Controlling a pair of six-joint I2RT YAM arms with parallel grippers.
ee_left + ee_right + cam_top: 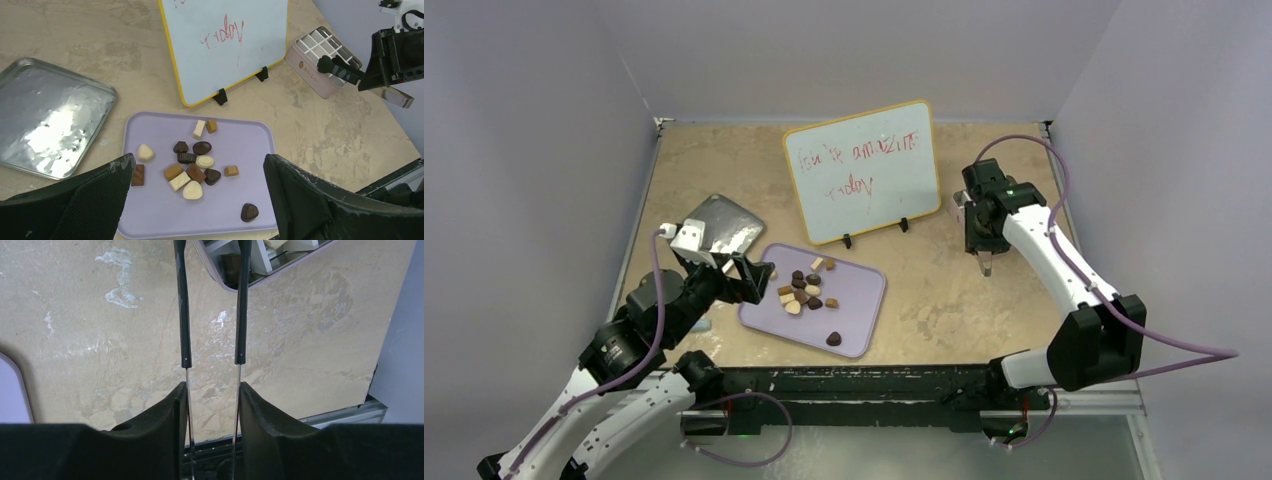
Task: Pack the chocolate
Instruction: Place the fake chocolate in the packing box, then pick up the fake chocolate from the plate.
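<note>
chocolate (195,173) | roughly fifteen small pieces, exact count unclear in the heap | dark brown, tan, cream; hearts, squares, ovals | loose, mostly clustered mid lavender tray (240,140) | one dark heart (249,212) lies apart by the tray's near edge

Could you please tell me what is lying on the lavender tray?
Loose chocolates, dark, tan and cream, mostly clustered in the middle of the tray; one dark piece lies apart. The fingers of the open left gripper hide its near corners.

My three cameras
Overhead looks down from above and behind me; left wrist sits close over the tray (240,145), shared with overhead; right wrist hugs the bench (125,340).
</note>
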